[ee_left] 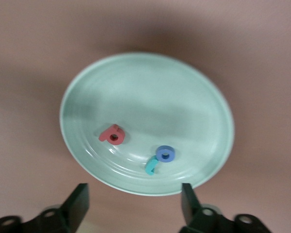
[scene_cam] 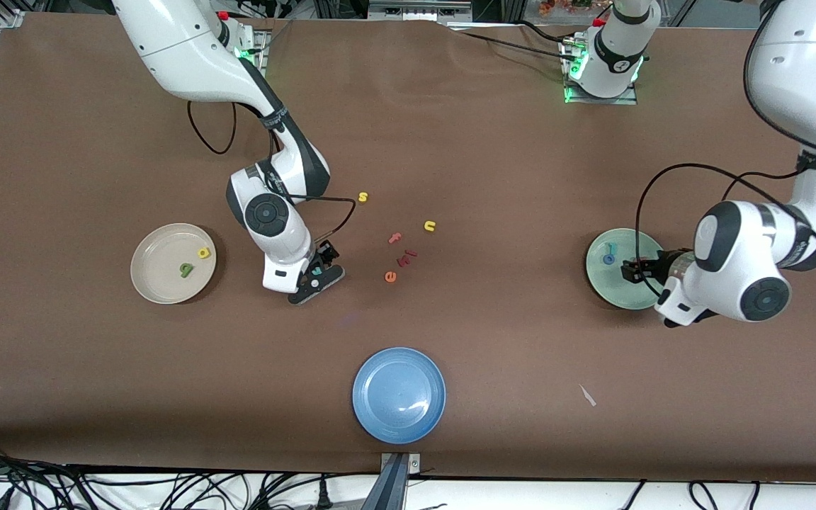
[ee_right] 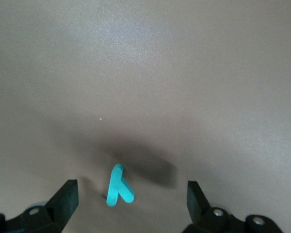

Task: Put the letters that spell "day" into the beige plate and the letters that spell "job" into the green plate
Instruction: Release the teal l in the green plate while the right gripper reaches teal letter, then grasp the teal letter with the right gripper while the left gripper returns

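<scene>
Job is spelled in the green plate, and the teal y is still out on the table.

The left gripper (ee_left: 133, 204) hangs over the green plate (scene_cam: 596, 280), jaws spread and empty; the red-pink b (ee_left: 112, 135), blue o (ee_left: 165, 154) and teal j (ee_left: 151, 166) lie inside. The right gripper (ee_right: 131, 201) sits low over the table, jaws spread either side of the teal y (ee_right: 119, 186), which looks off-centre between them. That's the risk: a close here may flick the tiny letter away or pinch only an edge, dropping it short of the beige plate (scene_cam: 149, 280), where the yellow letter (scene_cam: 203, 253) and olive-green letter (scene_cam: 185, 269) wait.
</scene>
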Controlling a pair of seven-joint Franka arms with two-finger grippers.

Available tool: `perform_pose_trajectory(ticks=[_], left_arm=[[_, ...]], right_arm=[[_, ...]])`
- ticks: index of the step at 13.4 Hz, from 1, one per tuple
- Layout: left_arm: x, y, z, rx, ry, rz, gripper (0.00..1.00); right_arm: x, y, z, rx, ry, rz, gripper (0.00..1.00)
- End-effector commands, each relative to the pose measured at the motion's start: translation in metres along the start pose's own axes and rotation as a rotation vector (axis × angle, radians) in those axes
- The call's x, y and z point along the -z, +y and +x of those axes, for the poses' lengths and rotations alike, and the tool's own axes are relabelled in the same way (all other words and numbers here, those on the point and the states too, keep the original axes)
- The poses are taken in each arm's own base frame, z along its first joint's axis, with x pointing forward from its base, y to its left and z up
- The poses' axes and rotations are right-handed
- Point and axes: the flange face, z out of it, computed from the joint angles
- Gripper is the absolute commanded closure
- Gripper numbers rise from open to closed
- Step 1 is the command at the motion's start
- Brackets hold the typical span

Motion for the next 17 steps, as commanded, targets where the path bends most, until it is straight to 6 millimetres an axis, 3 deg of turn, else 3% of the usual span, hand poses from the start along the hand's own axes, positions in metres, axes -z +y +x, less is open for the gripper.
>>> perform_pose_trajectory(ticks=[1,6,8,11,14,17], left_arm=[[0.064,-0.003,-0.012,-0.016,0.107,-0.009,0.00],[0.168,-0.011,-0.042,-0.156,0.301,-0.027,0.00],[0.198,-0.015,-0.053,-0.204,0.349,-0.033,0.00],[0.227,-0.014,-0.061,-0.211,0.401,-0.047,0.00],[0.240,-0.016,-0.070,-0.222,0.420,-0.056,0.00],[0.241,-0.018,-0.072,-0.266,0.414,-0.037,0.00]], right_arm=[[-0.007,-0.004,0.001,0.018,0.009,-0.011,0.10],[-0.009,-0.005,-0.005,0.005,-0.010,-0.004,0.29],[-0.010,-0.005,-0.008,-0.033,-0.016,-0.004,0.32],[-0.010,-0.007,-0.010,-0.049,-0.038,-0.002,0.36],[-0.006,-0.006,-0.012,-0.052,-0.062,-0.002,0.44],[-0.002,-0.006,-0.012,-0.053,-0.064,-0.002,0.54]])
